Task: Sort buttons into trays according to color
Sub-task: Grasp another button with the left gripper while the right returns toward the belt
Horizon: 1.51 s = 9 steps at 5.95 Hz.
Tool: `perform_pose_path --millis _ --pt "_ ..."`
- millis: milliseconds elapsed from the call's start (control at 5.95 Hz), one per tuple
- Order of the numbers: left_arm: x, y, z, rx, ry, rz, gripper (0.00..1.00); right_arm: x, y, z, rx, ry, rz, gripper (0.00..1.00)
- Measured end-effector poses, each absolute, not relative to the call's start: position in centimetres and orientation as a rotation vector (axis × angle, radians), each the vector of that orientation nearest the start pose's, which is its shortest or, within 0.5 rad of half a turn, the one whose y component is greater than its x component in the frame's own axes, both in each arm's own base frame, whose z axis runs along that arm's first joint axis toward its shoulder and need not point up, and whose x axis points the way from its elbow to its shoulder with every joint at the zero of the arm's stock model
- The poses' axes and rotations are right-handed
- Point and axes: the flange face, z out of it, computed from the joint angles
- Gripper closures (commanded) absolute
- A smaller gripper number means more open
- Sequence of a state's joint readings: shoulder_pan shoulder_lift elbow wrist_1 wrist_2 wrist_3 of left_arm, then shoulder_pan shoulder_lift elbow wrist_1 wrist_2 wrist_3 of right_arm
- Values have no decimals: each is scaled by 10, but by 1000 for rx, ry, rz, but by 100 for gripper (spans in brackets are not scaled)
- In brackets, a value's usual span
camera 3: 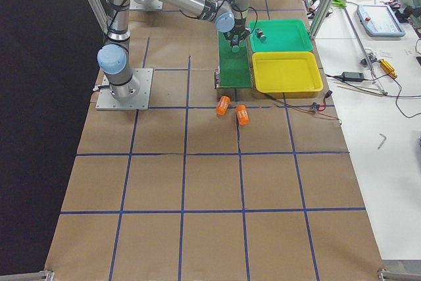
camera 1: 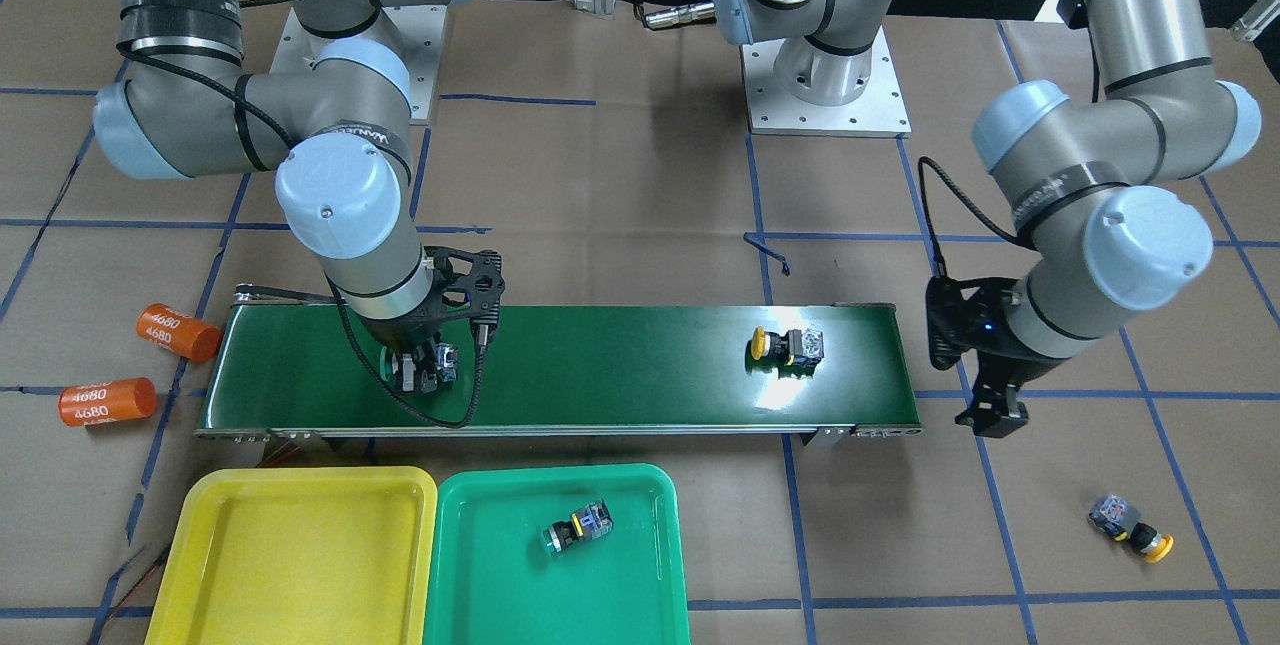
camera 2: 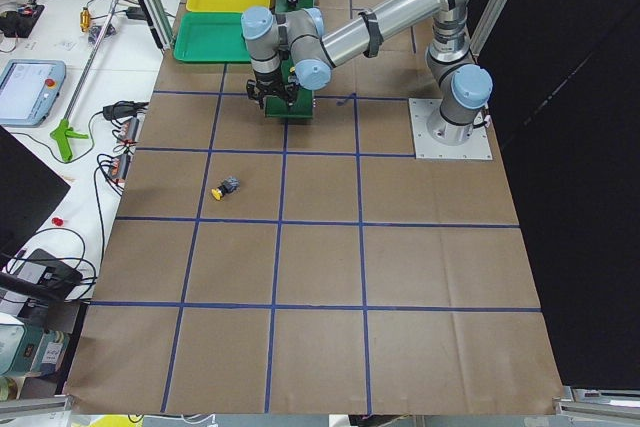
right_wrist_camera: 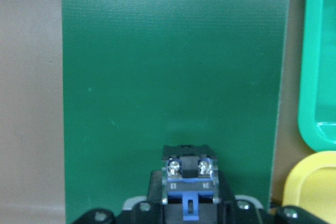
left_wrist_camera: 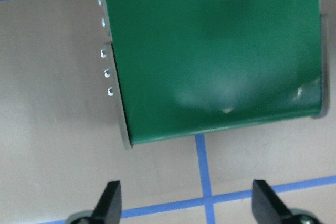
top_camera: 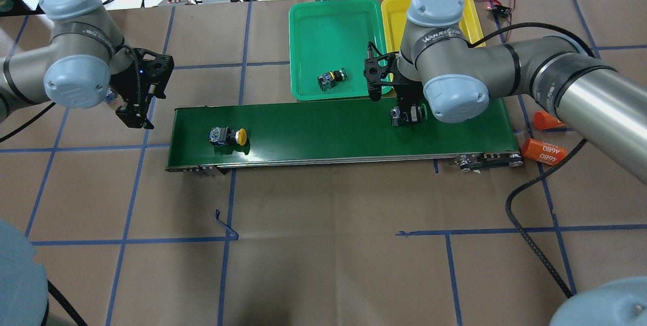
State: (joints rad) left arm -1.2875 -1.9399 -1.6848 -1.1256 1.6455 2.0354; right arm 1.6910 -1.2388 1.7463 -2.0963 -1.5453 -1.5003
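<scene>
My right gripper point(camera 1: 420, 372) is low over the dark green conveyor belt point(camera 1: 620, 375), shut on a button point(right_wrist_camera: 188, 174) whose grey-blue body shows between the fingers. Its cap looks green. A yellow button point(camera 1: 785, 345) lies on its side on the belt near my left arm's end. My left gripper point(camera 1: 990, 417) is open and empty, just off that belt end point(left_wrist_camera: 186, 205). A second yellow button point(camera 1: 1132, 527) lies on the table paper beyond it. A green button point(camera 1: 578, 528) lies in the green tray point(camera 1: 500, 585). The yellow tray point(camera 1: 290, 565) beside it holds nothing.
Two orange cylinders marked 4680 point(camera 1: 178, 330) point(camera 1: 105, 401) lie on the paper off the belt's end on my right arm's side. The two trays sit side by side along the belt's far edge. Blue tape lines cross the brown paper.
</scene>
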Motion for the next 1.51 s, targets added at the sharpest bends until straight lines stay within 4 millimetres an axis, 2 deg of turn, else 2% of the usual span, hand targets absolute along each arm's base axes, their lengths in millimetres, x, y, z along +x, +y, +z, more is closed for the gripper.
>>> perform_pose_path --millis 168,336,504,672,840,1008,1176,1344,1512 --pt "91 -630 267 -2514 -1906 -165 11 206 -575 298 -2311 2174 -142 86" --pt "131 -649 258 -2615 -1812 -178 12 220 -595 318 -2371 2176 -266 86" --pt "164 -662 243 -2708 -1739 -179 12 246 -619 318 -2438 2150 -372 84" --pt "189 -671 226 -2774 -1695 -179 12 279 -651 305 -2496 2117 -465 73" --pt "201 -680 216 -2821 -1653 -179 12 308 -684 286 -2530 2090 -526 25" --pt "208 -688 208 -2864 -1586 -182 13 330 -706 266 -2543 2060 -554 0" --pt "211 -695 199 -2892 -1530 -182 14 342 -712 257 -2542 2030 -566 0" --pt "213 -700 191 -2901 -1509 -172 31 345 -710 266 -2540 2013 -552 0" --pt "214 -703 182 -2900 -1499 -161 67 339 -700 288 -2538 2022 -466 0"
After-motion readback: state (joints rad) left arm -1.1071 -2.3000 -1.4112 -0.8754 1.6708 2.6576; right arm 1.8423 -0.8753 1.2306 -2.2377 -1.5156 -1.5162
